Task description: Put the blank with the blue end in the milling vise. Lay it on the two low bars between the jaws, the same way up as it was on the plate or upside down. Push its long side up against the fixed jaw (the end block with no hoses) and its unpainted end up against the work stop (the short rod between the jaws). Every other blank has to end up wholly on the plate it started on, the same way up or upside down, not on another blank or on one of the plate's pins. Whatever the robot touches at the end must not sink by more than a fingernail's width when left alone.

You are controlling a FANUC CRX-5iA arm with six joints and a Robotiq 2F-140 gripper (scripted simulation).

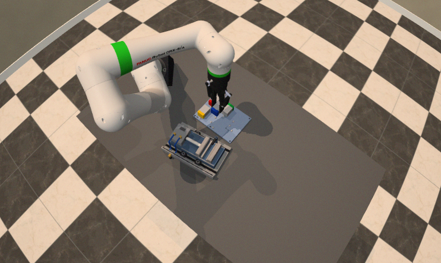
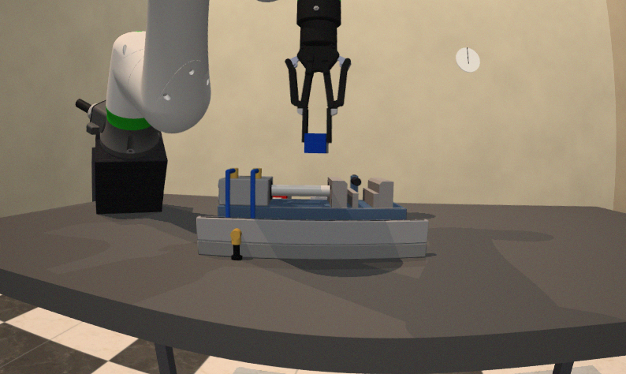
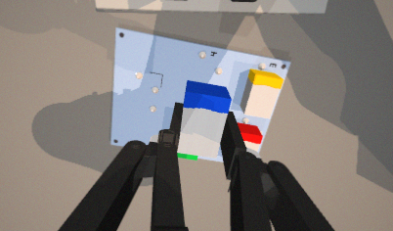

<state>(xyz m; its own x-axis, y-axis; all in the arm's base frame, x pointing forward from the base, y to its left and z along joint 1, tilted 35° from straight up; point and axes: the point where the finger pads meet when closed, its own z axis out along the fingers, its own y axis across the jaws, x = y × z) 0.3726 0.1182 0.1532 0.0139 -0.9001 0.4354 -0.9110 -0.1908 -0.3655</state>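
Above the fixture plate [image 3: 134, 54], gripper [image 3: 201, 132] clamps the blue-end blank [image 3: 203, 117]; carry level to the milling vise [image 2: 306, 204], clearing its 2 jaws before lowering.
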